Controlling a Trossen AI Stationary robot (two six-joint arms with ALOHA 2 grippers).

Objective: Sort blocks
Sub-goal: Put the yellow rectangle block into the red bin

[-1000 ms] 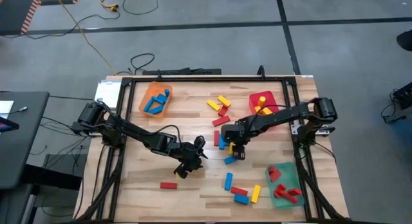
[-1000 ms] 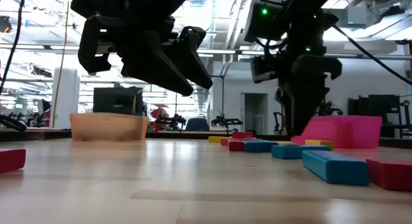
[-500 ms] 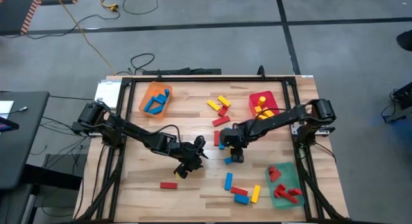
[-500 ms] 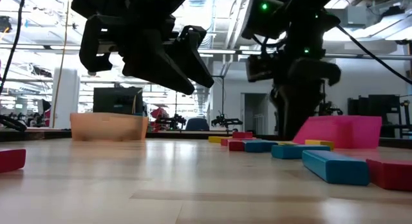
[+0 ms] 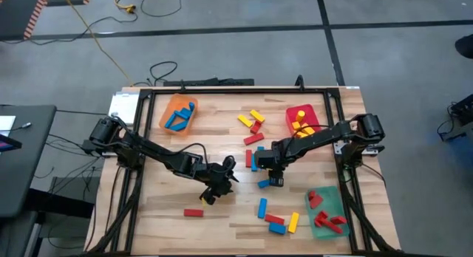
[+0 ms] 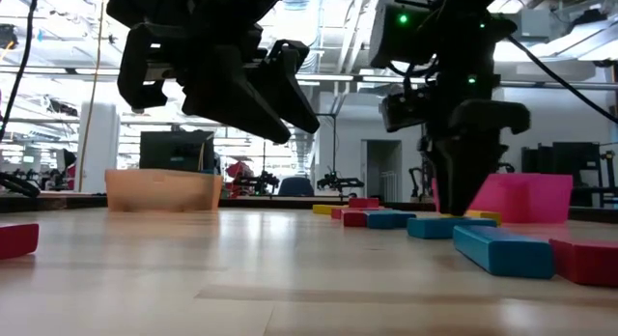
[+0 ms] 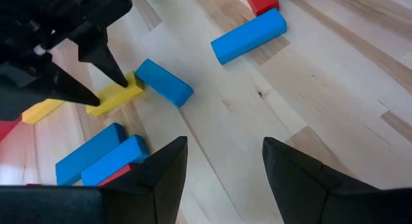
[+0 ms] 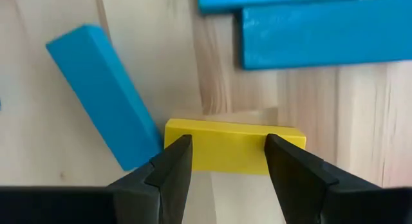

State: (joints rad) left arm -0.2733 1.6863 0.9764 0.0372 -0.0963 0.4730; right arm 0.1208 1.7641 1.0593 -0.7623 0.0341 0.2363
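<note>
The blocks are small red, yellow and blue oblongs lying flat on the wooden table. My right gripper point(image 5: 274, 179) points straight down at mid-table, open, over a yellow block point(image 8: 225, 147) that lies beside a slanted blue block point(image 8: 103, 89). The left wrist view shows the same yellow block point(image 7: 112, 102) under those fingers. My left gripper point(image 5: 224, 180) hovers open left of centre above bare wood, with nothing between its fingers point(image 7: 225, 143). My right gripper's fingertips point(image 8: 182, 147) come from above, pointing down. They stand along the yellow block's length, one toward each end. The block lies flat on the table. I cannot tell whether the tips touch it.
An orange tray point(image 5: 177, 102) with blue blocks stands far left. A red tray point(image 5: 314, 111) with yellow blocks stands far right. A green tray point(image 5: 325, 229) with red blocks stands near right. Loose blocks lie at the far middle point(image 5: 253, 122), near right point(image 5: 277, 220) and near left point(image 5: 194, 212).
My right gripper has tipped to point more steeply down. Its fingers have come down a little over the yellow block. No block has moved.
</note>
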